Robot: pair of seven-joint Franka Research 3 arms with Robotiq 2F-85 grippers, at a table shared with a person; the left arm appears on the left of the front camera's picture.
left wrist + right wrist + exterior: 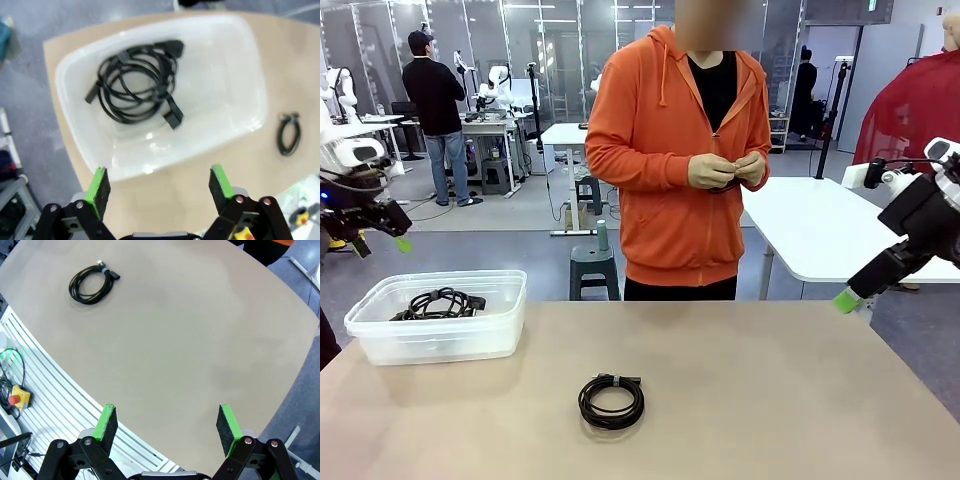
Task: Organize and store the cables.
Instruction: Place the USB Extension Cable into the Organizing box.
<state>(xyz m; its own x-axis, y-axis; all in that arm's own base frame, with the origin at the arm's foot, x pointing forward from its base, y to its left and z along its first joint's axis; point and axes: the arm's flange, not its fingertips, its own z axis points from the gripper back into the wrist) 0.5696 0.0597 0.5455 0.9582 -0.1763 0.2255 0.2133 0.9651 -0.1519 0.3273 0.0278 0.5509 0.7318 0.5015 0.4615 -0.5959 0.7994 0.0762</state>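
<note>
One coiled black cable (611, 400) tied with a band lies on the tan table near the front middle; it is also in the left wrist view as the coil (289, 134) and in the right wrist view as the coil (92, 282). A looser bundle of cables (438, 303) (137, 82) with plugs lies inside the clear plastic bin (510, 330) (240, 65). My left gripper (380, 245) (159, 187) hangs open and empty high above the bin. At the right side, my right gripper (847, 299) (167, 425) is open and empty above the table's edge.
A person in an orange hoodie stands at the far side, both hands (725, 172) together at chest height around something small and dark. A white table (820, 230) stands behind on the right. A red stop button (15, 397) sits below the table's near edge.
</note>
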